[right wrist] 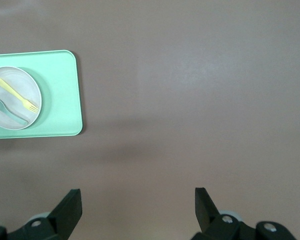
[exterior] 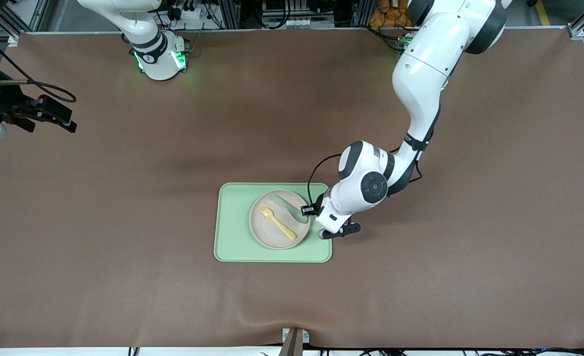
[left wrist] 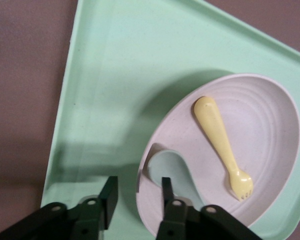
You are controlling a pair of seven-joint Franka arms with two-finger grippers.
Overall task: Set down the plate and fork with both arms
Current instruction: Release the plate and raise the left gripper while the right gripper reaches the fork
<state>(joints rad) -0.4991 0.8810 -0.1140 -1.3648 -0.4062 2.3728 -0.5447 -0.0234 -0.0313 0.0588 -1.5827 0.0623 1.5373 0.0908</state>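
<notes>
Brown table; my left gripper [left wrist: 137, 200], jaws narrowly parted astride the plate [left wrist: 270, 125] rim, risks tipping fork [left wrist: 221, 145] and spoon [left wrist: 172, 175] when lifting. Right gripper [right wrist: 137, 207] waits wide open.

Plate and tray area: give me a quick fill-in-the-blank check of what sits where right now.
1. The yellow fork lies on the ____.
2. The plate sits on the pale green ____.
3. Beside the fork on the plate lies a muted green ____.
4. The left gripper straddles the plate's rim with fingers ____; the right gripper waits open over bare table.

Missing words: plate; tray; spoon; open
</notes>
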